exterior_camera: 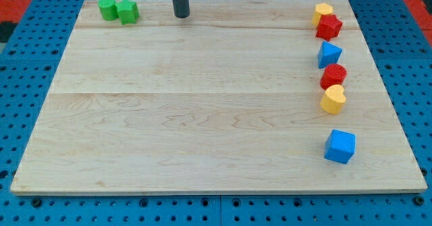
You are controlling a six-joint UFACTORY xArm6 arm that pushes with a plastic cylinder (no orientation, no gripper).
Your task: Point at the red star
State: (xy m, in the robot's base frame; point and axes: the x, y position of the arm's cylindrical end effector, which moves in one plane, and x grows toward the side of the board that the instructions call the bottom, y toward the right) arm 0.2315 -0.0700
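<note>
Near the view's top, my tip [181, 15] is sitting bare, touching nothing; red star [329, 27] is lying well apart, rightward.

No legible text or markings anywhere

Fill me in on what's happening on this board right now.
My tip rests near the view's top edge of the wooden board, just right of two green blocks, touching nothing. The red star I am meant to point at sits far off at the view's top right, against a yellow block. Below it run a blue block, a red cylinder, a yellow heart and a blue cube.
</note>
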